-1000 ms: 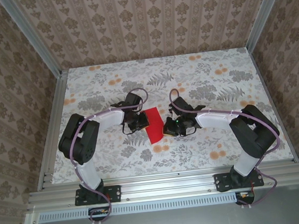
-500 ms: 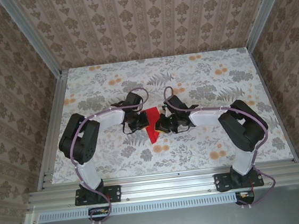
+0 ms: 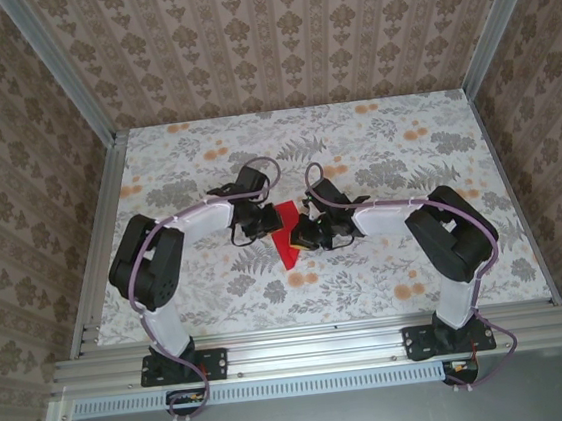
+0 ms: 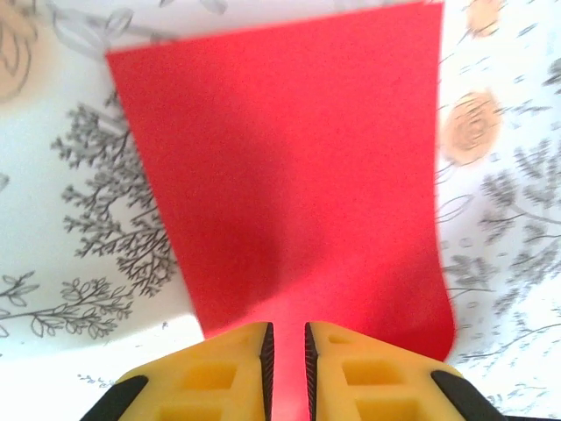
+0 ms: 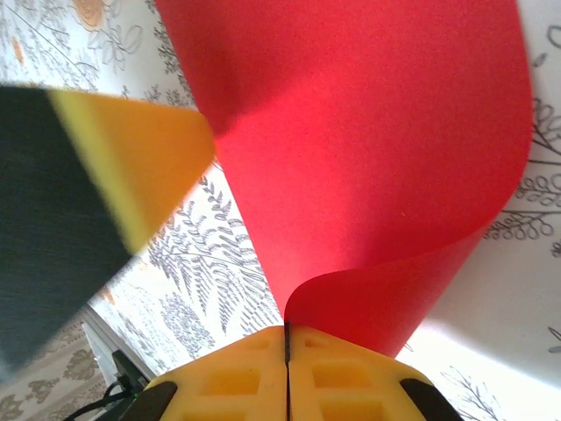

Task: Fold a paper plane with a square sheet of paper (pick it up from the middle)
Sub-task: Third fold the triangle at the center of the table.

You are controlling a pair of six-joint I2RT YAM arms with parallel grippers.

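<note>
**One-sided pinch on the square sheet of paper [image 3: 287,252], which rests mid-counter [image 3: 385,149] with one edge lifted.**

*Risks, left to right.*
- The left gripper [image 4: 287,340] has no hold on the sheet. A small tug from the far side would likely slip the paper free.
- The unsupported span between the counter and the right grip bows rather than creases. A fold pressed now would probably land off the centre line.
- The right gripper [image 5: 287,340] holds a tight curl. Pulling away from the sheet could kink or tear the thin paper there.

*Positions.*
- At the sheet's left edge, the left fingers [image 4: 219,373] are slightly parted. The thin slit between them shows red, but they pinch nothing, and the rest of the sheet lies on the counter beyond.
- At the sheet's right edge, the right fingers [image 5: 237,368] are pressed fully together on the paper, which rolls up off the counter and over into their seam.
- In the right wrist view, a blurred finger of the left gripper hangs just left of the sheet.
</note>
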